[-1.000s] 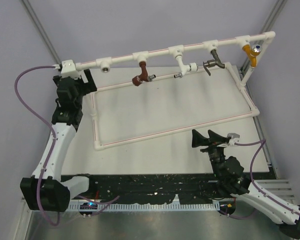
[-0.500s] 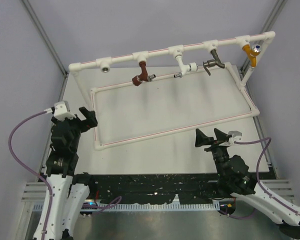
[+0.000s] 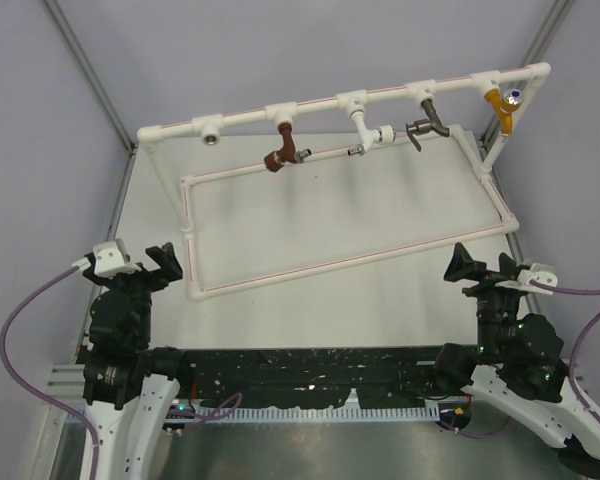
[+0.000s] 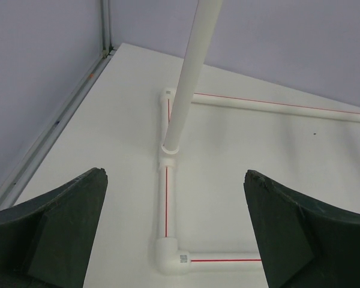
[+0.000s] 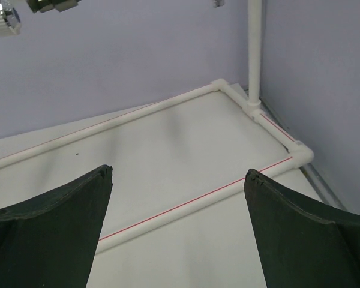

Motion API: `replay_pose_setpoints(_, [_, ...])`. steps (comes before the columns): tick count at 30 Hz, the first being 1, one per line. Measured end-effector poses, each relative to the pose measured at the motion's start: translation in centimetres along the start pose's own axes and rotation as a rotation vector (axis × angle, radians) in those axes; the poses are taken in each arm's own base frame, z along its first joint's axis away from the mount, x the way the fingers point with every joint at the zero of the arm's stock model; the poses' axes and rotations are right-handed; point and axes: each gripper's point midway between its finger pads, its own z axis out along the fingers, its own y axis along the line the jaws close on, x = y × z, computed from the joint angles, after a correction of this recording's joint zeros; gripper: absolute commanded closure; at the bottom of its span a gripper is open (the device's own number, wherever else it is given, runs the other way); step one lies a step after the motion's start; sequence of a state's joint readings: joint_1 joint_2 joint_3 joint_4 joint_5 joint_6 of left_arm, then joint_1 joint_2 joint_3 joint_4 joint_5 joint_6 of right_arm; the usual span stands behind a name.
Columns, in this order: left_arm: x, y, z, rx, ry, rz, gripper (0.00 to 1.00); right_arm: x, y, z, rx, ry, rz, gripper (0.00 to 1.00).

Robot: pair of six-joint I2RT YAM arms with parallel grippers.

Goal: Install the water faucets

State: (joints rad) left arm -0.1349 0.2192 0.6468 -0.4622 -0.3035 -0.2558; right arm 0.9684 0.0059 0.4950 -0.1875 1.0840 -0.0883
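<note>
Risks, as we judge: small copper-coloured metal tap with dark-red knob (image 3: 283, 150) hangs from far upper rail of white plastic pipe frame (image 3: 340, 262), well apart from both arms. Long reach could clip slanting white post (image 4: 186, 72) or nudge dark bronze-grey lever tap (image 3: 425, 127). Left pincer (image 4: 174, 175) and right pincer (image 5: 178, 173) gape wide, holding nothing, at near bench (image 3: 360, 215) edge. Open room inside frame; side walls close.

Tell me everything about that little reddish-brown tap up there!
The reddish-brown tap looks like coppery metal. It hangs from the second fitting from the left on the raised white pipe, above the table's far side. Its neck runs down to a reddish-brown knob at the lower left, and a small grey-tipped spout sticks out on its right. Only that fitting touches it.
</note>
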Motion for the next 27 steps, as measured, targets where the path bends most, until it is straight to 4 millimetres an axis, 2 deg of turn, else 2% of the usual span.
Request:
replay_pose_setpoints(5, [-1.1, 0.9, -0.9, -0.026, -0.073, 0.025, 0.0, -2.4, -3.1, -0.6, 0.097, -0.005, -0.078, 0.05])
replay_pose_setpoints(8, [-0.7, 1.2, -1.0, -0.033, -0.088, 0.026, 0.0, -2.9, -3.8, -0.7, 0.112, -0.003, -0.145, 0.05])
replay_pose_setpoints(12, [0.2, 1.3, -0.8, -0.036, -0.071, 0.035, 0.0, -2.5, -4.0, -0.7, 0.108, 0.01, -0.237, 0.05])
replay_pose_setpoints(17, [0.1, 1.2, -0.8, -0.035, -0.075, 0.035, 0.0, -1.2, -3.9, -0.6, 0.103, 0.031, -0.316, 0.05])
replay_pose_setpoints(27, [0.1, 1.1, -0.7, -0.031, -0.08, 0.048, 0.0, 0.1, -3.3, -0.5, 0.084, 0.044, -0.356, 0.05])
